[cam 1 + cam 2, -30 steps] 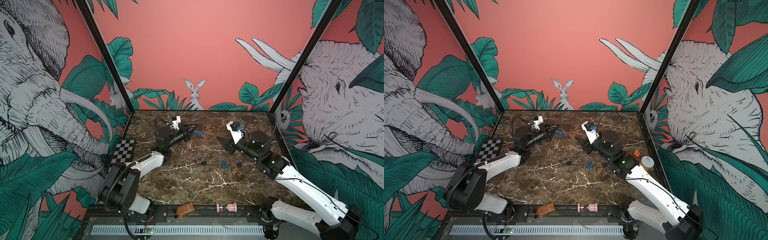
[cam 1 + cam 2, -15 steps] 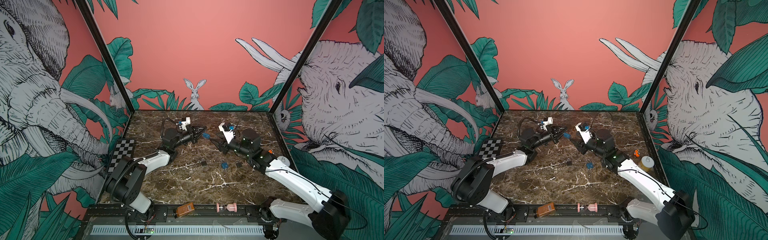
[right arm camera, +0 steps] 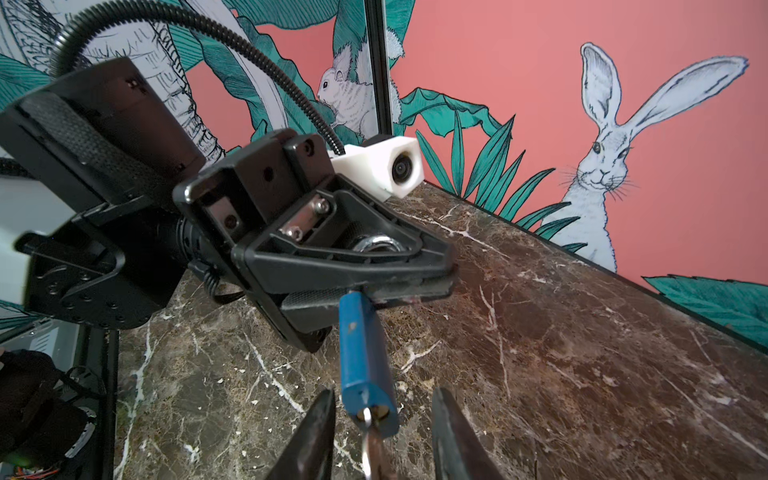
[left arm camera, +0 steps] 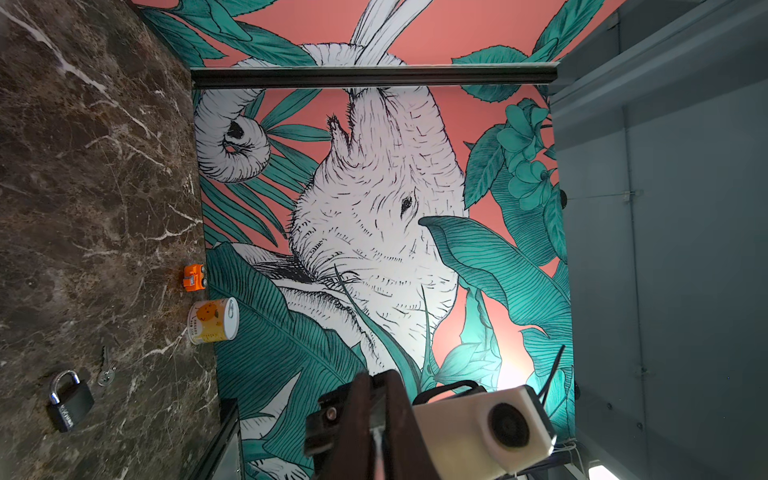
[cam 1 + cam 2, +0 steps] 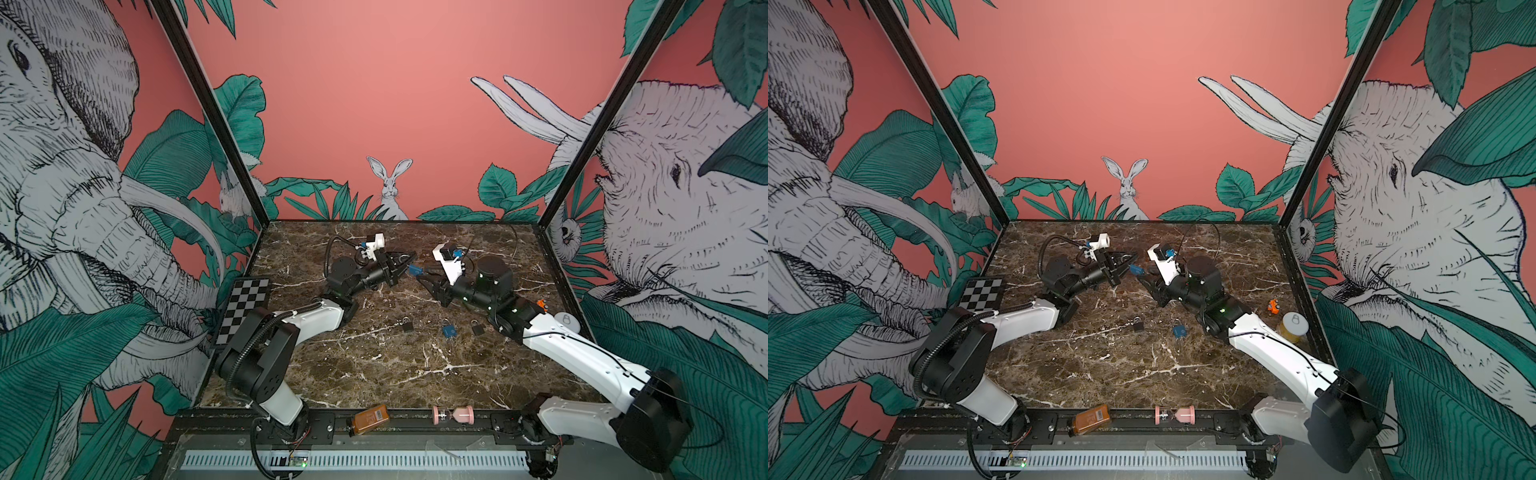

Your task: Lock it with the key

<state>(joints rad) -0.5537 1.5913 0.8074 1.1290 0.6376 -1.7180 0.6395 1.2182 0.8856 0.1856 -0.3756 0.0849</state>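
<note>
Now we are pinching the left gripper (image 3: 399, 282) shut on the shackle end of the blue padlock (image 3: 365, 365), which is hanging clear of the marble table (image 5: 374, 374), out in front of the painted rabbit (image 5: 390, 187). The key (image 3: 370, 442) is sitting in the padlock's other end. We are holding the right gripper (image 3: 384, 399) partly open, its jaws flanking the key with a gap on each side, touching nothing.
</note>
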